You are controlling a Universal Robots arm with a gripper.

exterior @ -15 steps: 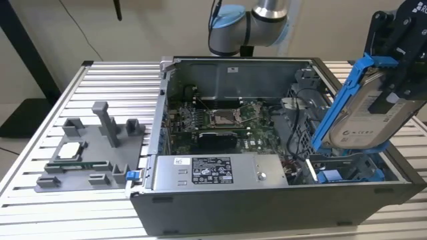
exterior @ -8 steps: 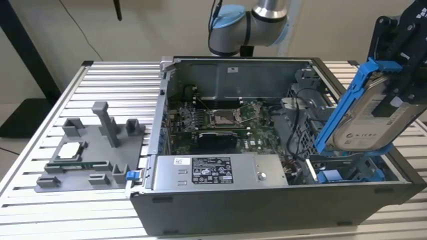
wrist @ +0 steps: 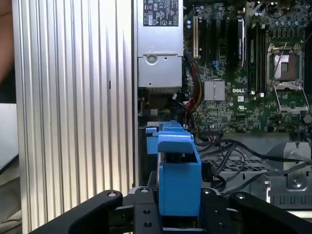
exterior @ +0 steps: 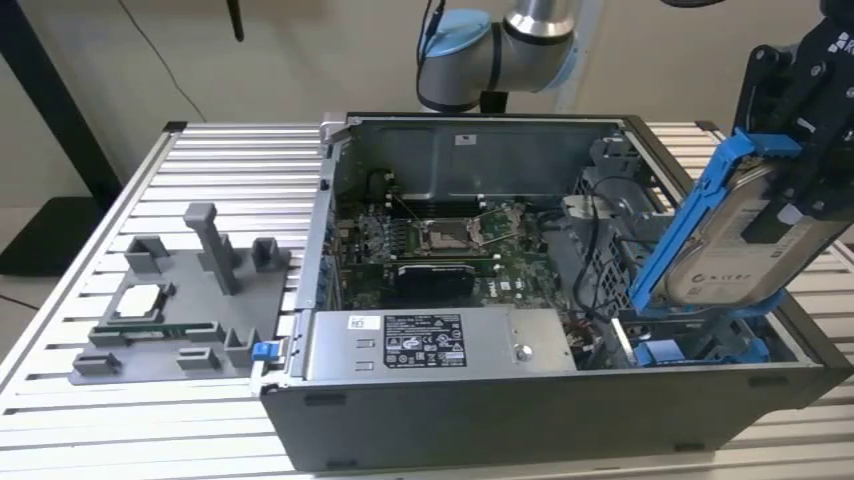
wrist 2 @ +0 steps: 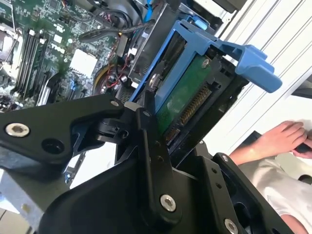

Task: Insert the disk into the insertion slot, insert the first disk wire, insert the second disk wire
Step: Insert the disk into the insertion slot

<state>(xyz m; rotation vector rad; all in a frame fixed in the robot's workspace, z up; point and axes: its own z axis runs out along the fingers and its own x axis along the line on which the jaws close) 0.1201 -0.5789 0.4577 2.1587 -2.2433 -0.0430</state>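
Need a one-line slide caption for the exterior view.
Gripper holds the blue-framed disk tilted over the insertion slot, in the open computer case on the exterior view's right.

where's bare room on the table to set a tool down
Bare: ribbed aluminium table slats between the grey plastic fixture tray and the table's far edge. Crowded: inside the open dark computer case, by black cables and the tilted blue-framed silver disk.

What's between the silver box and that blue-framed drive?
In the exterior view, loose black and red cables lie between the power-supply box and the disk.
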